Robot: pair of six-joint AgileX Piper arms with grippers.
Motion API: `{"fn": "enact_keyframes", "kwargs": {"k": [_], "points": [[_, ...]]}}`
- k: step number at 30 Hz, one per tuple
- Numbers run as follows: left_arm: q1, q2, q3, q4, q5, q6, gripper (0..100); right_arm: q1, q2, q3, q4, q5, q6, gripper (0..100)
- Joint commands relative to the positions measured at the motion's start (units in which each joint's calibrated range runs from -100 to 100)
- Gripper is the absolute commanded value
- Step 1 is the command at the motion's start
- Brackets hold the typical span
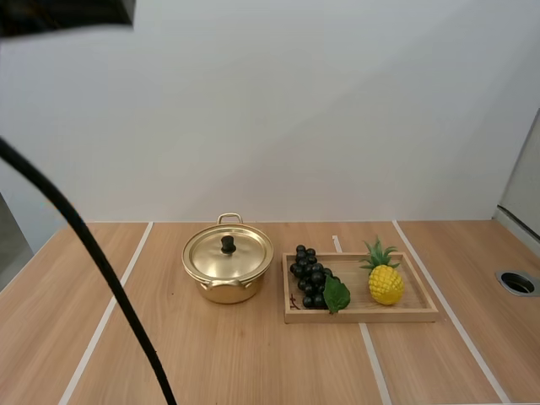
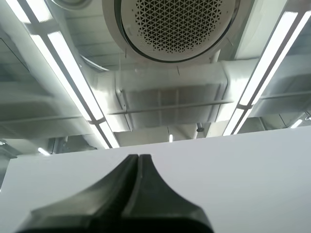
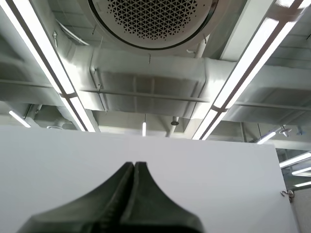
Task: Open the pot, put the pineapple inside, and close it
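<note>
I see the gold pot (image 1: 228, 292) standing upright just left of the wooden tray (image 1: 422, 314), closed by its round gold lid (image 1: 246, 257), which has a black knob (image 1: 228, 245) at the centre. The small yellow pineapple (image 1: 386, 284) lies on its side, green crown toward the back, at the tray's right end, well apart from the pot.

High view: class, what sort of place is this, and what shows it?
Probably a staged test bench, not a kitchen: a taped wooden table, a lidded pot, and a wooden tray holding grapes and a pineapple.

Pineapple (image 1: 386, 283) on tray (image 1: 363, 317) (pot (image 1: 224, 293) lidded).
</note>
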Motion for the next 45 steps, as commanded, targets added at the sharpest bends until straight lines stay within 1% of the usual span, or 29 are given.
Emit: {"fn": "enact_keyframes", "kwargs": {"k": [1, 5, 8, 11, 12, 14, 16, 19, 20, 24, 26, 29, 32, 35, 38, 40, 45], "points": [[-0.04, 5.89, -12.14, 0.0, 15.49, -0.67, 0, 0.08, 5.19, -12.98, 0.03, 20.41, 0.0, 0], [-0.04, 15.26, -26.57, 0.0, 33.64, 1.02, 0, 0.08, 13.14, -25.85, -0.7, 40.16, -0.57, 0], [-0.04, 21.79, -37.41, 0.0, 48.38, 4.23, 0, 0.08, 19.69, -34.16, -0.7, 55.01, -4.25, 0], [-0.04, 27.09, -44.87, -1.27, 62.29, 6.29, 0, 0.08, 25.54, -40.8, -0.35, 70.47, -7.78, 0], [-0.04, 29.78, -47.78, -2.47, 68.87, 6.38, 0, 0.08, 28.65, -43.48, -0.31, 77.48, -9.0, 0], [-0.04, 32.33, -51.26, -4.57, 79.11, 6.91, 0, 0.08, 31.66, -46.65, -0.21, 85.88, -9.55, 0], [-0.04, 36.33, -55.22, -8.34, 90.7, 9.62, 0, 0.08, 36.07, -50.47, -0.21, 96.0, -9.55, 0], [-0.04, 41.17, -58.41, -12.28, 104.15, 14.83, 0, 0.08, 40.5, -53.08, -0.51, 104.9, -9.65, 0], [-0.04, 42.53, -58.91, -13.5, 108.64, 16.55, 0, 0.08, 41.78, -53.27, -1.27, 105.92, -9.64, 0], [0.82, 46.68, -58.92, -14.75, 115.94, 17.49, 0, 0.08, 45.3, -53.27, -3.49, 105.92, -9.77, 0], [1.47, 48.93, -58.92, -14.75, 116.47, 17.49, 0, 0.08, 47.42, -53.27, -3.74, 105.92, -9.77, 0], [2.9, 51.86, -58.79, -14.92, 117.23, 17.63, 0, 0.08, 51.35, -53.27, -3.74, 105.92, -9.77, 0], [4.03, 53.79, -57.58, -15.06, 117.23, 19.81, 0, 0.08, 55.18, -53.27, -3.74, 105.92, -9.77, 0], [4.2, 55.18, -54.51, -15.06, 117.23, 21.2, 0, 0.08, 58.57, -53.27, -3.74, 105.92, -9.77, 0], [4.2, 57.31, -51.42, -15.83, 117.23, 23.44, 0, -0.53, 59.74, -51.88, -3.74, 105.92, -13.02, 0], [4.2, 58.79, -49.39, -16.37, 117.23, 23.55, 0, -0.53, 60.07, -50.31, -3.74, 105.92, -13.88, 0], [4.2, 62.21, -42.89, -18.14, 117.23, 24.27, 0, -0.53, 60.07, -42.61, -3.3, 105.92, -13.88, 0]]}}
